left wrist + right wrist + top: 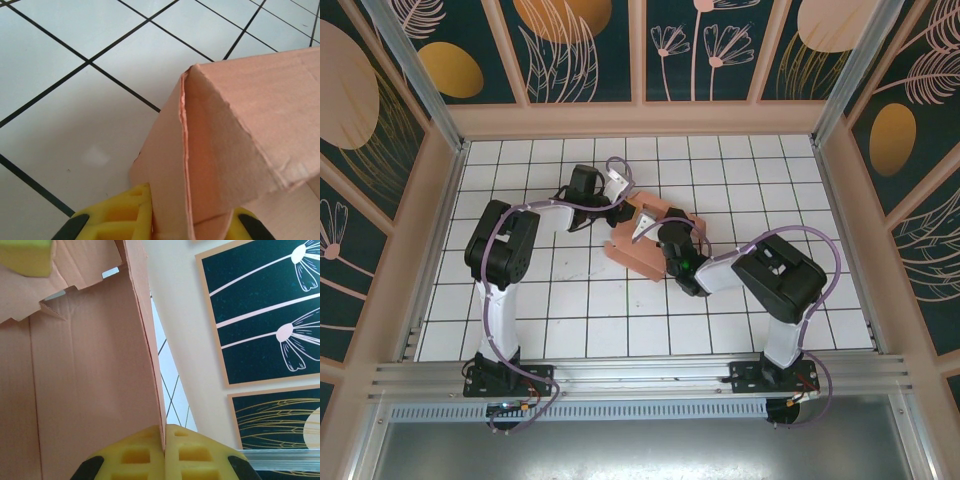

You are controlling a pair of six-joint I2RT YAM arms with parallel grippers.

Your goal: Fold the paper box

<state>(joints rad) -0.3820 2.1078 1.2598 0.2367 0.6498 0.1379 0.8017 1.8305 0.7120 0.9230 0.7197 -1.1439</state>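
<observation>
The salmon-pink paper box (642,250) lies partly raised on the tiled floor between both arms. In the left wrist view a folded flap of the paper box (235,130) stands up, and my left gripper (192,212) is shut on its lower part, a yellow finger (122,212) on each side of the card. My right gripper (164,432) pinches the thin edge of an upright panel of the paper box (90,370), its pads pressed together on it. From above, the left gripper (632,218) holds the box's far side and the right gripper (669,238) its right side.
White tiles with black lines (570,300) surround the box. Peach walls with dark floral panels (640,60) enclose the floor. A yellow finger of the other gripper (25,255) shows at the top left of the right wrist view.
</observation>
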